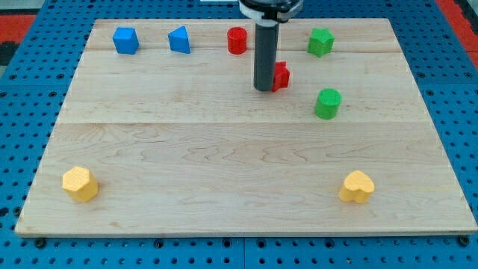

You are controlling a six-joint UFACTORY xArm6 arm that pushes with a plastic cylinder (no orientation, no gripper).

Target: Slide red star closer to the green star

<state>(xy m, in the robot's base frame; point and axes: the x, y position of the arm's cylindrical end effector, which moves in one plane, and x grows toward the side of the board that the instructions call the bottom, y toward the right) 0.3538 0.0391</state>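
Note:
The red star (281,75) lies in the upper middle of the wooden board, partly hidden behind my rod. My tip (264,89) rests on the board touching the red star's left side. The green star (320,42) sits near the view's top, up and to the right of the red star, a short gap away.
A green cylinder (327,103) stands right of and below the red star. A red cylinder (237,40) is at the top, left of my rod. A blue cube (125,40) and a blue wedge-like block (179,39) sit top left. A yellow hexagonal block lies bottom left (79,184) and a yellow heart bottom right (357,187).

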